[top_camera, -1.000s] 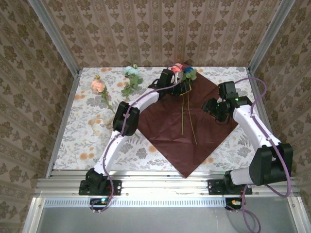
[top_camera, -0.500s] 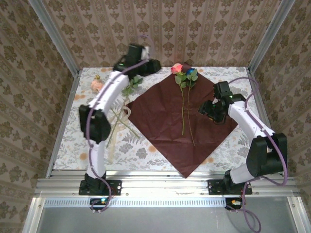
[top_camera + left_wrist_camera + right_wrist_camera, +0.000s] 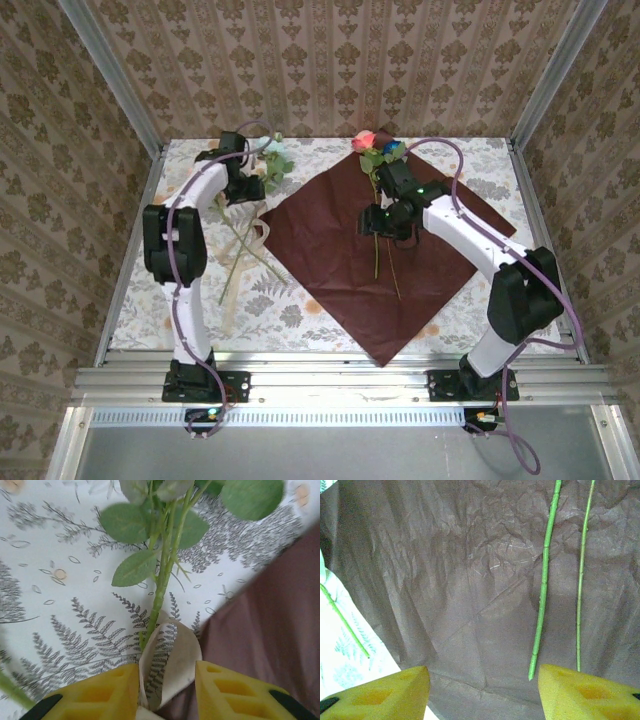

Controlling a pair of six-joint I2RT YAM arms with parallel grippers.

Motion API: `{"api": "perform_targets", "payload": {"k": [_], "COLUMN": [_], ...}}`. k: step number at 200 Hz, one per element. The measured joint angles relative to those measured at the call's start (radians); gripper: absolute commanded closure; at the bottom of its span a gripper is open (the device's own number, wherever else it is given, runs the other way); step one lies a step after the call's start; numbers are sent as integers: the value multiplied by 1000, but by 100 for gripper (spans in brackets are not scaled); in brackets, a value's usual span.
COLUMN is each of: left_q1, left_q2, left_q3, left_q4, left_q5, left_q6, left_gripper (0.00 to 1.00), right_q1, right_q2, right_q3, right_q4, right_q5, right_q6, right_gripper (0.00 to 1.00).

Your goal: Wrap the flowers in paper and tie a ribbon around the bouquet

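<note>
The paper (image 3: pixel 340 262) lies flat as a dark maroon diamond on the table. Two flowers (image 3: pixel 375 150), pink and blue, rest on it with their stems (image 3: pixel 543 580) running toward me. A third flower (image 3: pixel 272 160) with green leaves lies left of the paper. The cream ribbon (image 3: pixel 257 235) loops beside it. My left gripper (image 3: pixel 247 190) is low over that spot. Its yellow fingers stand open either side of the unsquashed ribbon loop (image 3: pixel 180 650), which lies over the green stem (image 3: pixel 162 575). My right gripper (image 3: pixel 378 220) hovers open over the paper (image 3: pixel 445 580), with the stem ends by its right finger.
A floral tablecloth (image 3: pixel 170 300) covers the table, walled at the back and sides by patterned panels on a metal frame (image 3: pixel 130 240). A thin loose stem (image 3: pixel 345 625) lies on the cloth left of the paper's edge. The ribbon's tail trails toward the front left.
My left arm left the blooms on the paper, rose to the back wall, then came down at the ribbon. My right gripper moved left from the paper's right corner to over the stems.
</note>
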Motion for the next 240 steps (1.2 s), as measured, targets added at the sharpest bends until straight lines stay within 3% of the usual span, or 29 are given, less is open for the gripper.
{"api": "perform_targets", "payload": {"k": [56,125,174,212,240], "left_q1": [-3,-11,-15,-9,-10], "left_q2": [159,209,224,235,229], "left_q3": [181,189,189,190,190], "left_q4": [9,19,23,23,23], "left_q5": [-56,-51,-51,-52,-76], "left_q6": [26,26,34,38,52], "left_gripper": [62,56,71,90,95], "right_q1": [0,0,0,0,0], "right_q2": [0,-2,-1,-1,-1], "right_q3": [0,0,6,8,8], "right_q4": [-5,-33,-43,-43,-43], "right_q5": [0,1,1,1,1], "right_q6": [1,4,4,4,4], "right_gripper": [39,39,39,39,40]}}
